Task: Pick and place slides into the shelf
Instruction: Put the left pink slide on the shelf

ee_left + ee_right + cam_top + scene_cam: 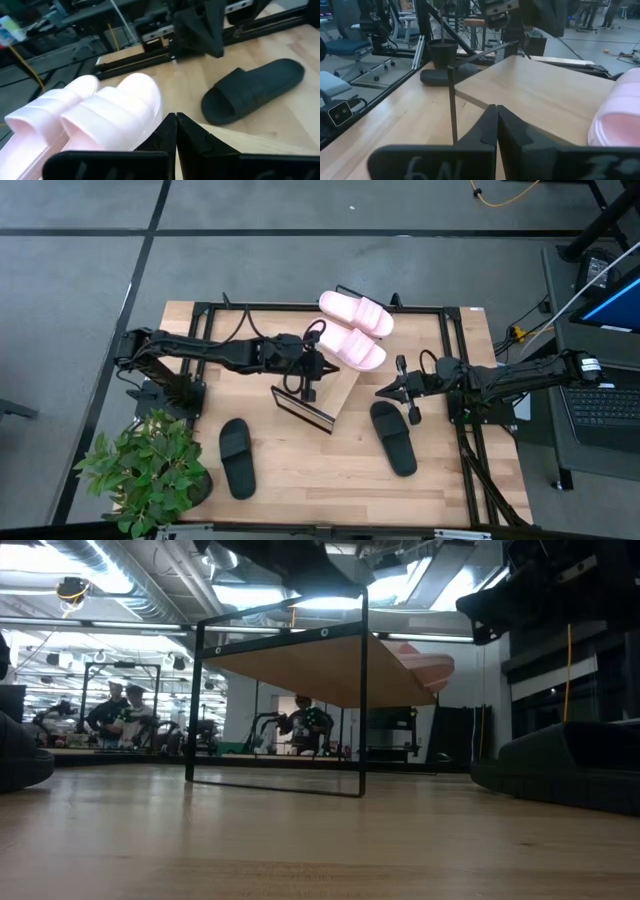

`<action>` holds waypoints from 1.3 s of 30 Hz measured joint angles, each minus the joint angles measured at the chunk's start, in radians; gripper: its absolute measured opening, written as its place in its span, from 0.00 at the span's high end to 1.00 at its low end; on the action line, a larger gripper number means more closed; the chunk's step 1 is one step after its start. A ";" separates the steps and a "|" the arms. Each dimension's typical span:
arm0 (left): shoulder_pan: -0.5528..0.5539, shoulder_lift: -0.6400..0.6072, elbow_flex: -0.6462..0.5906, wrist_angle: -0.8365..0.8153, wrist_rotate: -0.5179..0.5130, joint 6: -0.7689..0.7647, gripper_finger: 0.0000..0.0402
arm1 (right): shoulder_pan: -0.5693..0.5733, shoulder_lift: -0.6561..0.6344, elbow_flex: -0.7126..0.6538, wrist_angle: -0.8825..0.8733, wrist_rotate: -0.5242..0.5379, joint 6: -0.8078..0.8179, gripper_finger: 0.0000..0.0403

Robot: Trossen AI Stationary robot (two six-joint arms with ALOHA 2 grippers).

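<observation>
The shelf [338, 388] is a slanted light-wood board on a black frame in the middle of the table, its dark lower lip [302, 408] toward the near left. Two pale pink slides [356, 314] [354, 348] lie side by side on its far end. One black slide [237, 457] lies on the tabletop near the left front, another [393, 437] to the right of the shelf. My left gripper [322, 370] hovers shut over the board, just beside the nearer pink slide [112, 117]. My right gripper [381, 392] is shut, at the shelf's right side, facing the board [545, 95].
A potted plant [150, 470] stands at the table's near left corner. A black metal frame [455, 370] runs along the table's right and far edges. A laptop [605, 395] sits on a stand right of the table. Bare tabletop lies between the two black slides.
</observation>
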 joint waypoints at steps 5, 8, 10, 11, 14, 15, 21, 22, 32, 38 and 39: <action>0.000 0.035 0.001 0.010 0.011 0.003 1.00 | 0.000 0.000 0.000 0.000 0.000 -0.004 0.98; 0.000 0.077 0.000 0.013 0.038 0.035 1.00 | 0.000 0.000 0.000 0.000 0.000 -0.005 0.98; 0.000 0.101 0.000 0.028 0.039 0.046 1.00 | 0.000 0.000 0.000 0.000 0.000 -0.003 0.98; 0.001 0.110 0.000 0.043 0.040 0.049 1.00 | 0.000 0.000 0.000 0.000 0.000 -0.001 0.98; 0.013 0.130 0.000 0.068 0.054 0.068 1.00 | 0.000 0.000 0.000 -0.001 0.000 0.000 0.98; 0.019 0.133 0.000 0.067 0.064 0.070 1.00 | 0.000 0.000 0.000 -0.001 0.000 0.000 0.98; 0.058 0.132 0.000 0.067 0.089 0.062 1.00 | 0.000 0.000 0.000 -0.001 0.000 -0.002 0.98; 0.063 0.132 0.000 0.068 0.089 0.063 1.00 | 0.000 0.000 0.000 -0.001 0.000 -0.002 0.98; 0.104 0.132 0.000 0.064 0.153 0.063 1.00 | 0.000 0.000 0.000 -0.001 0.000 -0.002 0.98; 0.135 0.132 0.000 0.064 0.150 0.063 1.00 | 0.000 0.000 0.000 -0.001 0.000 -0.002 0.98; 0.140 0.132 0.000 0.064 0.142 0.063 1.00 | 0.000 0.000 0.000 -0.001 0.000 -0.002 0.98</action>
